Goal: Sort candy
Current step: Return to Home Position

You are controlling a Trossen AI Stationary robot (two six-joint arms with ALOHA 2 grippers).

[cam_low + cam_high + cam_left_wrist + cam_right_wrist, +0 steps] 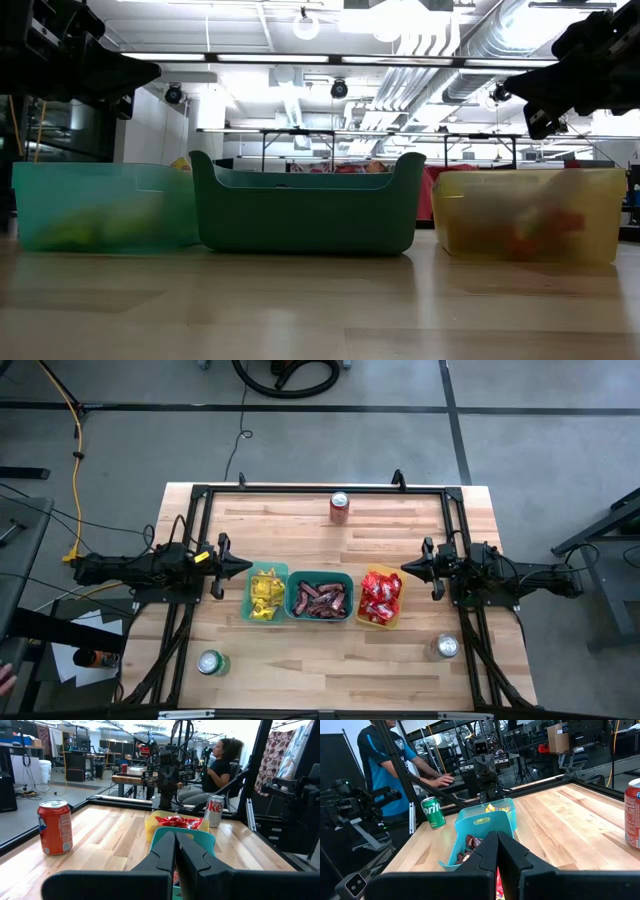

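Three bins stand side by side at the table's middle. A light green bin (265, 593) holds yellow candy packets (495, 809). A teal bin (320, 598) holds dark brown bars (470, 844). A yellow bin (381, 598) holds red packets (179, 821). My left gripper (247, 567) hangs level and shut above the table, just left of the bins, pointing at them. My right gripper (405, 568) hangs shut at the same height to their right, facing the left one. The shut fingers show in the left wrist view (175, 845) and in the right wrist view (497, 840), with nothing between them.
A red can (340, 506) stands at the far edge, a green can (211, 662) at the near left, and a silver can (446, 647) at the near right. A black frame (320, 488) rims the table. People (390, 765) are beyond the table's edges.
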